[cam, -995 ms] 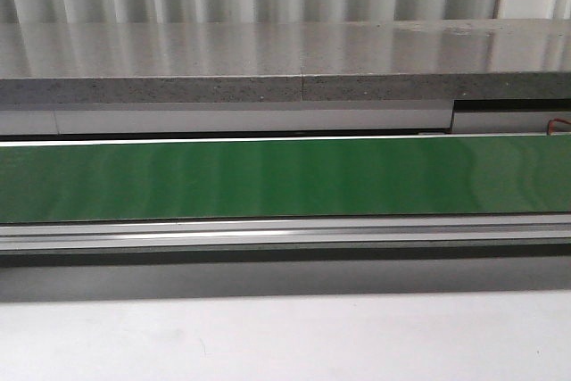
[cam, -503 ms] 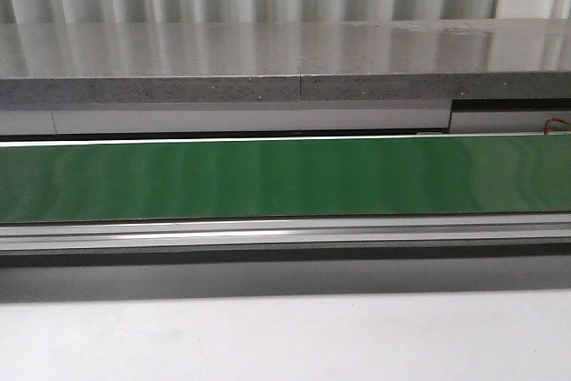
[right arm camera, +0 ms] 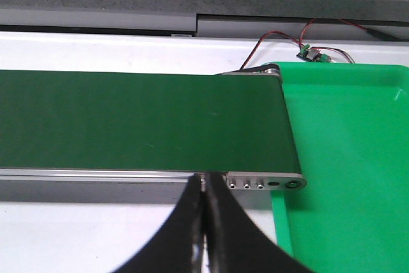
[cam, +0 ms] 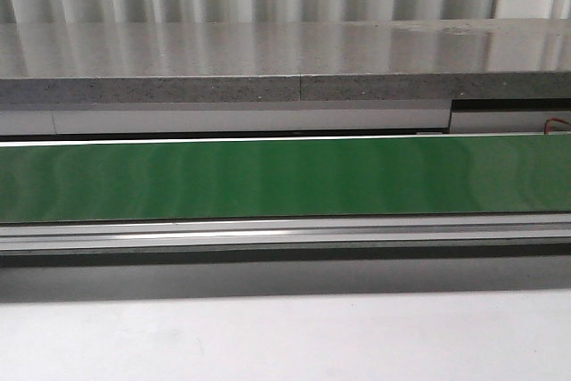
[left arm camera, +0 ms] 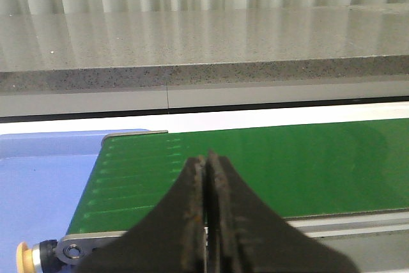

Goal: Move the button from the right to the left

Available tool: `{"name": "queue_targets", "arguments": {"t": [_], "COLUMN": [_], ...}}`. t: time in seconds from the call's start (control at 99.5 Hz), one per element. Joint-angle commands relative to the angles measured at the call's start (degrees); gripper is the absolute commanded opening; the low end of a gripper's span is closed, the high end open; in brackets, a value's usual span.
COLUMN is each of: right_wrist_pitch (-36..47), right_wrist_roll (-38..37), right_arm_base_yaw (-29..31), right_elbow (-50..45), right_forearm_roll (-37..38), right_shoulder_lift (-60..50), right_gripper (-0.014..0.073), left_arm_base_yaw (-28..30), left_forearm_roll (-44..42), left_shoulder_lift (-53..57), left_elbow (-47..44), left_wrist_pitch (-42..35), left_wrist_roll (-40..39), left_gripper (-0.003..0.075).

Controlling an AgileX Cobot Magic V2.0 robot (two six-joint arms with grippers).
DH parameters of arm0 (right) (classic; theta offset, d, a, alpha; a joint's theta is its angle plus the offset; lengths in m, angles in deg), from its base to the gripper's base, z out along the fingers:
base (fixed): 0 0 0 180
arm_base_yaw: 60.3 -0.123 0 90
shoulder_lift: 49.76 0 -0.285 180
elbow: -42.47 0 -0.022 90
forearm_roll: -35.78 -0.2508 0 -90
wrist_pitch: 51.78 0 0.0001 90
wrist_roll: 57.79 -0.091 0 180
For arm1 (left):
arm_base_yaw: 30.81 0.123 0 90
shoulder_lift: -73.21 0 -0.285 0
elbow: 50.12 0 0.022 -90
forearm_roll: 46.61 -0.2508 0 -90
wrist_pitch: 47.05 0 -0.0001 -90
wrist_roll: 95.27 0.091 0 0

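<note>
The button is not in any view. A green conveyor belt [cam: 285,180] runs across the front view; neither gripper shows there. In the left wrist view my left gripper [left arm camera: 206,158] is shut and empty, over the near edge of the belt [left arm camera: 268,164] close to the belt's end beside a blue tray [left arm camera: 38,183]. In the right wrist view my right gripper [right arm camera: 206,179] is shut and empty, at the belt's near rail [right arm camera: 96,174], close to the belt's other end beside a green tray [right arm camera: 345,158]. The part of the green tray that shows holds nothing.
A grey stone ledge [cam: 268,64] runs behind the belt. White table surface [cam: 285,336] lies in front of it. A small circuit board with red and black wires [right arm camera: 310,52] sits behind the green tray. A cream roller knob [left arm camera: 24,257] sticks out at the belt's end.
</note>
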Motion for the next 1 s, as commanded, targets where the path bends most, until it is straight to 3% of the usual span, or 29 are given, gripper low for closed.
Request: {"name": "queue_targets", "arguments": {"t": [0.0, 0.302, 0.633, 0.985], "right_wrist_pitch": [3.78, 4.98, 24.71, 31.91], "right_wrist_roll": [0.37, 0.37, 0.31, -1.32], "right_arm_base_yaw": [0.18, 0.18, -5.01, -5.02], "right_elbow": [1.28, 0.97, -11.22, -23.01], "right_forearm_roll": [0.27, 0.58, 0.59, 0.72], "right_shoulder_lift": [0.45, 0.45, -3.18, -16.95], "right_gripper": [-0.0068, -0.0068, -0.0068, -0.0068], "left_arm_base_yaw": [-0.3, -0.3, -0.3, -0.3], "left_forearm_roll": [0.46, 0.46, 0.46, 0.46], "left_shoulder_lift": [1.95, 1.95, 1.95, 1.95], "left_elbow": [-1.54, -1.54, -1.54, -1.54], "left_wrist_pitch": [-4.81, -4.81, -4.81, -4.81], "left_wrist_roll": [-0.49, -0.49, -0.49, -0.49], "left_gripper": [-0.002, -0.002, -0.002, -0.002]}}
